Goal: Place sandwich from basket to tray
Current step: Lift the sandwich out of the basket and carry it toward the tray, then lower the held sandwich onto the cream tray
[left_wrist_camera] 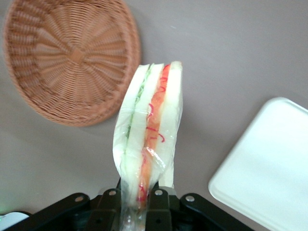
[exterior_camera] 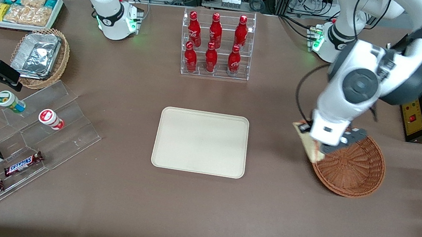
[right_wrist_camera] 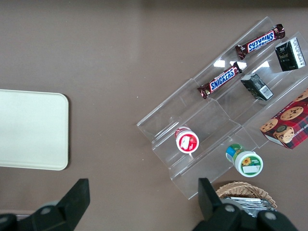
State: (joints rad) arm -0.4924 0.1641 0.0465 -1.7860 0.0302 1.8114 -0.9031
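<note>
Table [exterior_camera: 262,225]: tray [exterior_camera: 201,142] bare at centre, bottle rack [exterior_camera: 216,45] farther from camera. Basket [exterior_camera: 352,167] toward working arm's end, nothing in it. Gripper [exterior_camera: 325,145] above basket's rim, clamped on wrapped sandwich [left_wrist_camera: 149,130], lifted clear of basket, nothing between it and tray.

The tray [right_wrist_camera: 31,130] lies apart from a clear stepped rack [right_wrist_camera: 216,110] holding 2 Snickers bars [right_wrist_camera: 219,83].
</note>
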